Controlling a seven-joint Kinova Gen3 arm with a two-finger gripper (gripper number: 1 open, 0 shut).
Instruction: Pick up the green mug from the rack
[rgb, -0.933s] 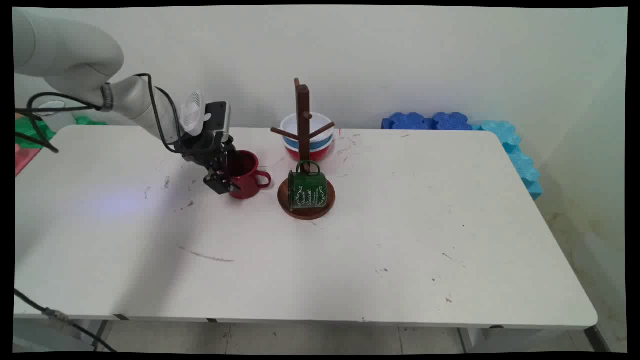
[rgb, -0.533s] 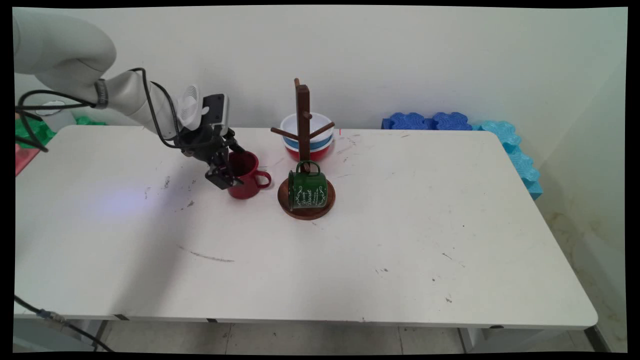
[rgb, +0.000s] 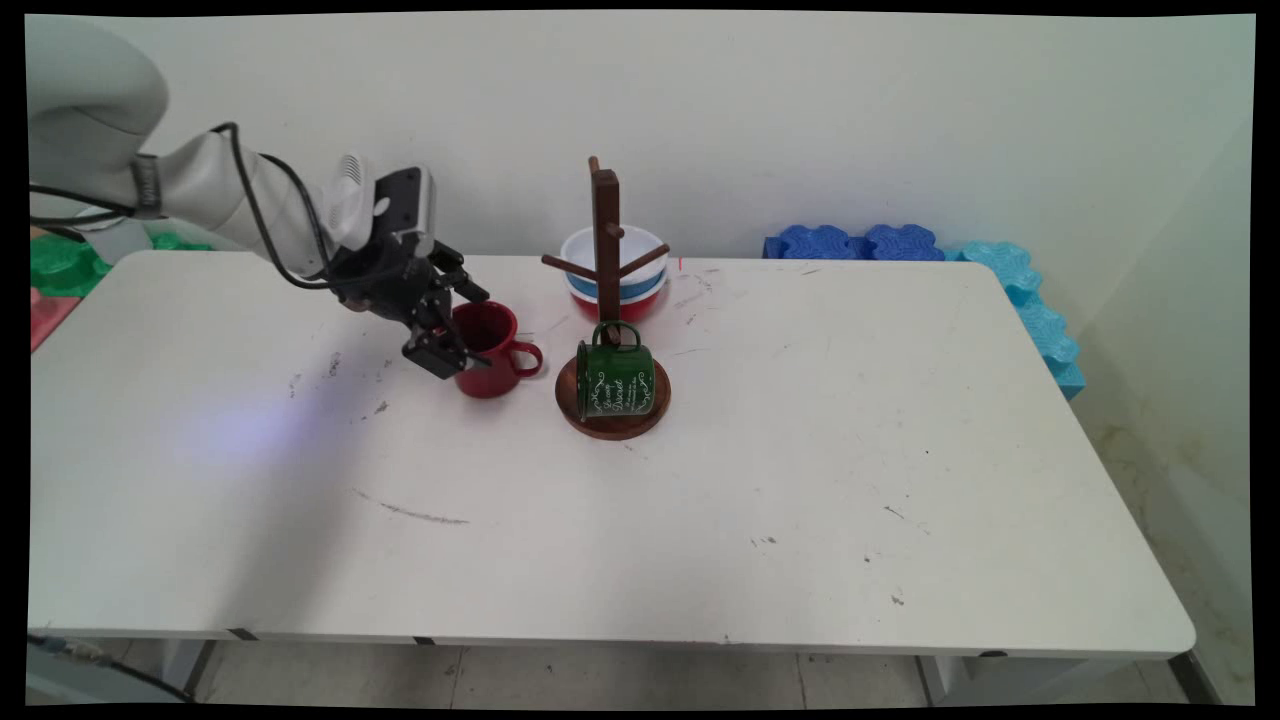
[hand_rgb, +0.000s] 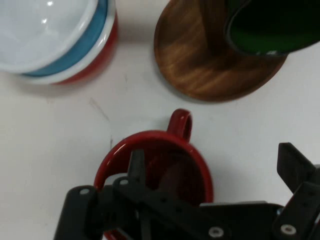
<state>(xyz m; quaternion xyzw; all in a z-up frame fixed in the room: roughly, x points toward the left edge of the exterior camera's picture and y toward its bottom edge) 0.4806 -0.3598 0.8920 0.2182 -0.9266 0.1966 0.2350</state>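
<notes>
The red mug (rgb: 489, 350) stands upright on the table (rgb: 700, 520), just left of the wooden mug tree (rgb: 606, 300), handle toward the tree's base. It looks like enamelled metal: light, stiff, smooth and likely slippery, so its rim wall is the surest place to hold. The gripper (rgb: 447, 335) sits at the mug's left rim, fingers spread wide; one finger (hand_rgb: 136, 167) reaches over the mouth, gripping nothing

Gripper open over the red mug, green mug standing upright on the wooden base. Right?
Not quite. The green mug hangs sideways by its handle over the wooden base, as the main view shows. The gripper is open at the red mug.
</notes>
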